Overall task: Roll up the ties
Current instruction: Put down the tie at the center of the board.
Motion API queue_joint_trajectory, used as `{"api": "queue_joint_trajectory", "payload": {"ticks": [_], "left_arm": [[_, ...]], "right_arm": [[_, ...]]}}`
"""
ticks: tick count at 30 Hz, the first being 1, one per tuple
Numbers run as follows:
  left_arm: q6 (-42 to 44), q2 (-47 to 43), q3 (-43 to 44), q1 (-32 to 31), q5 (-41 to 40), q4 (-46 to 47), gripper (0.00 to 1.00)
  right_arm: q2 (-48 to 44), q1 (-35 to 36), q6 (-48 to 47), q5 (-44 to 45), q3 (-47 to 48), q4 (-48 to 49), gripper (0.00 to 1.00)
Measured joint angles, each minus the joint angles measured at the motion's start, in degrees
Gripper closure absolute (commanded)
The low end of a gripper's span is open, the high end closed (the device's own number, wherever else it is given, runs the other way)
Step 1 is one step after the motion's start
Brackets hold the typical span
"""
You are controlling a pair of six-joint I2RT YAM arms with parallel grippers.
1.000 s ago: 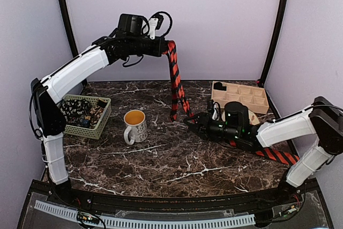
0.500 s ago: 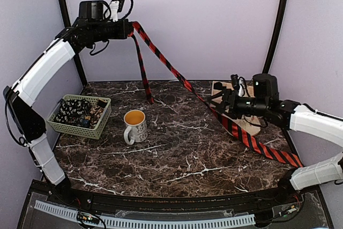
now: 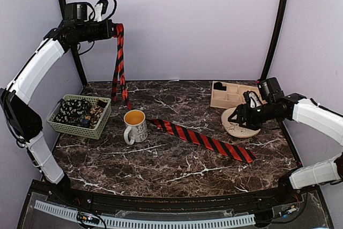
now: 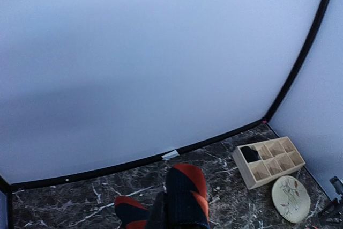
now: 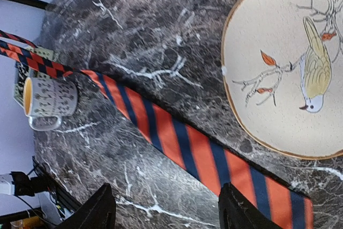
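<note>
Striped tie [image 3: 201, 139] pinched high by left tool [image 3: 114, 28], middle hidden behind mug [image 3: 135, 125]; right tool [image 5: 167, 194] spread, empty.

Pale lilac walls [image 3: 187, 25]; dark marble table [image 3: 161, 160]

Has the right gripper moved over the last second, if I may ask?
Yes, the right gripper went rightward, from mid-table to the bird plate.

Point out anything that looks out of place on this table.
The red-and-black striped tie: one end is pinched high in the jaws of the left gripper. It hangs down behind the mug, and the rest sprawls flat and diagonal toward the bird plate, unrolled. The right gripper has open jaws, holding nothing.
</note>
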Motion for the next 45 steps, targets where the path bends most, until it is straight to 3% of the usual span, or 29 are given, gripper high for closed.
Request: {"api": "queue_joint_trajectory", "payload": {"ticks": [5, 11, 16, 23, 30, 31, 33, 34, 36, 41, 45], "left_arm": [[0.5, 2.7, -1.9, -3.6, 8.6, -0.6, 1.0], [1.6, 9.7, -6.8, -7.8, 7.7, -4.4, 1.0], [1.9, 15.0, -7.0, -5.3, 2.5, -10.0, 1.0], [1.3, 18.9, -6.8, 0.6, 0.5, -16.2, 0.97], [1.3, 21.2, -6.8, 1.4, 1.4, -18.1, 0.79], [1.4, 21.4, -6.8, 1.4, 1.4, -18.2, 0.71], [2.0, 21.9, -6.8, 1.3, 1.6, -18.7, 0.4], [2.5, 22.1, -6.8, 1.2, 1.8, -19.0, 0.29], [3.8, 22.4, -6.8, 1.2, 3.0, -19.6, 0.17], [8.8, 22.5, -6.6, 0.3, 8.1, -20.5, 0.13], [13.9, 22.5, -6.6, -4.0, 12.8, -19.9, 0.17]], "right_arm": [[3.1, 0.0, -3.5, -0.3, 0.3, -4.7, 0.37], [5.4, 0.0, -7.1, -2.3, 2.1, -6.4, 0.41], [8.0, 1.9, -9.6, -3.7, 2.4, -6.3, 0.39], [17.1, 10.2, -15.4, -2.1, 8.4, -6.3, 0.39], [27.3, 15.9, -21.0, 2.5, 14.4, -7.5, 0.41], [28.3, 16.5, -21.5, 3.6, 14.8, -8.0, 0.42], [30.0, 17.3, -22.0, 5.5, 15.1, -8.9, 0.43], [30.6, 17.6, -22.2, 6.4, 15.1, -9.6, 0.43], [30.9, 17.7, -22.2, 7.7, 15.1, -11.1, 0.43], [28.7, 16.5, -21.2, 7.8, 13.7, -12.4, 0.42], [24.3, 13.2, -19.5, 5.6, 9.4, -12.7, 0.42]]}}
